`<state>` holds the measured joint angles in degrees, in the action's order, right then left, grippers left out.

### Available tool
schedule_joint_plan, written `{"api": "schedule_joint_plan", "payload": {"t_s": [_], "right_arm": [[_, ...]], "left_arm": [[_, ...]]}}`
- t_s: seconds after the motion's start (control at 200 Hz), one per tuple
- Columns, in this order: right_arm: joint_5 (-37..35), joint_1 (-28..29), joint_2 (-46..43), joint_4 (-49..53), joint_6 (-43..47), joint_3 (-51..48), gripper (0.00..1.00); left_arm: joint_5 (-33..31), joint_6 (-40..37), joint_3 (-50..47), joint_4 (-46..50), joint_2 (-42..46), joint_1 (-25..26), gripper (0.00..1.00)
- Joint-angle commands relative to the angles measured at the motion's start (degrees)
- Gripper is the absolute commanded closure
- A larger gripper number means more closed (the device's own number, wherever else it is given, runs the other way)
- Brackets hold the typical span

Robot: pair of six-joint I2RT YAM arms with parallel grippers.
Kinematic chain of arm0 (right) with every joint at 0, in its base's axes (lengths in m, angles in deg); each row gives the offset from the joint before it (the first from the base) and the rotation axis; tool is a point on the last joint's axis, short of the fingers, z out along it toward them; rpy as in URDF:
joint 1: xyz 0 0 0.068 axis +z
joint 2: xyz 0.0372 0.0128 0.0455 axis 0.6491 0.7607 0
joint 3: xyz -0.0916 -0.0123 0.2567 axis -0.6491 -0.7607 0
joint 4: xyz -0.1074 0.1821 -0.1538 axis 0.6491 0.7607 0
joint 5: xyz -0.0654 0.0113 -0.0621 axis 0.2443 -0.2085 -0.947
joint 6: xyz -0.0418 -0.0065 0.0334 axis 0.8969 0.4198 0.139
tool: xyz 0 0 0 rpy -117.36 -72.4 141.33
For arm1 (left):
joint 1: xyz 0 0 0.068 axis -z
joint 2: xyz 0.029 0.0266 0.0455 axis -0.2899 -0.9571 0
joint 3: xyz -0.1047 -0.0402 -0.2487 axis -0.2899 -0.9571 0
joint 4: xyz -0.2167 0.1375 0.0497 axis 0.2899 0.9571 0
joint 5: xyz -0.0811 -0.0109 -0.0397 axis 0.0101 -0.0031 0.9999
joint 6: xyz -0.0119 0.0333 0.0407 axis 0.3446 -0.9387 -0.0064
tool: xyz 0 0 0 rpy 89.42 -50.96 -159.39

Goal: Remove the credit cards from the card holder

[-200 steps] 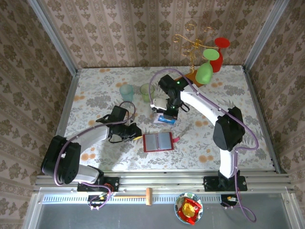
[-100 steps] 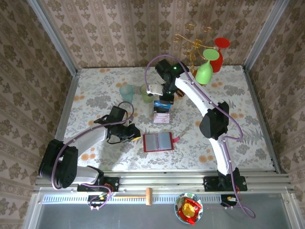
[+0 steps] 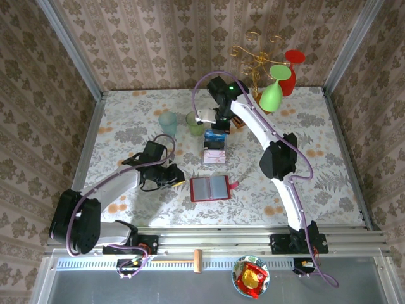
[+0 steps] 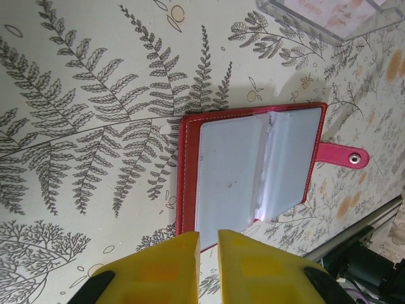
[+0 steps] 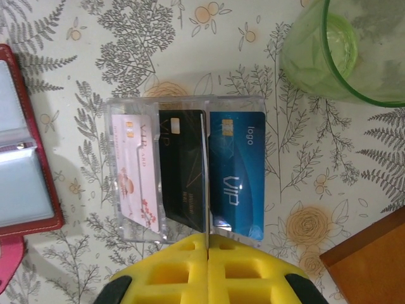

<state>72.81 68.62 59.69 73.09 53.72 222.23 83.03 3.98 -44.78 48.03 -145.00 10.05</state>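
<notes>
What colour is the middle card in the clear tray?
Black, with gold lettering; the middle card shows best in the right wrist view.

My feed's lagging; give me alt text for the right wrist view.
A clear tray holds three cards side by side: pink-white, black, blue. The right gripper, shut, shows at the bottom edge, a green cup top right, the red card holder at left.

Beige damask walls (image 3: 158, 44) around a fern-print tabletop (image 3: 335, 139), metal rail (image 3: 215, 240) in front.

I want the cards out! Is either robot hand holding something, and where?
The right hand holds a thin card over the clear tray. The left fingers, slightly parted near the red bifold card holder, are empty.
</notes>
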Motion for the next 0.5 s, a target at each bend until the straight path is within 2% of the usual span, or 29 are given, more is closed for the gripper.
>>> {"api": "schedule_joint_plan", "payload": {"t_s": [0.0, 0.325, 0.43, 0.495], "right_arm": [[-0.17, -0.85, 2.34, -1.35, 1.66, 1.95, 1.0], [1.37, -1.31, 5.62, -1.02, 1.97, 2.66, 1.0], [1.42, -1.25, 6.16, -0.65, 1.38, 2.71, 0.94], [0.61, -1.3, 6.1, -1.21, 0.92, 2.66, 0.85]], "left_arm": [[-1.26, 1.04, -0.92, 1.88, 1.63, -0.35, 0.84], [-2.36, 2.46, -2.06, 2.13, 3.22, -0.36, 0.83], [-2.45, 2.52, -1.89, 2.07, 3.12, -0.37, 0.83], [-2.51, 2.49, -1.8, 2.11, 3.13, -0.36, 0.83]]}}
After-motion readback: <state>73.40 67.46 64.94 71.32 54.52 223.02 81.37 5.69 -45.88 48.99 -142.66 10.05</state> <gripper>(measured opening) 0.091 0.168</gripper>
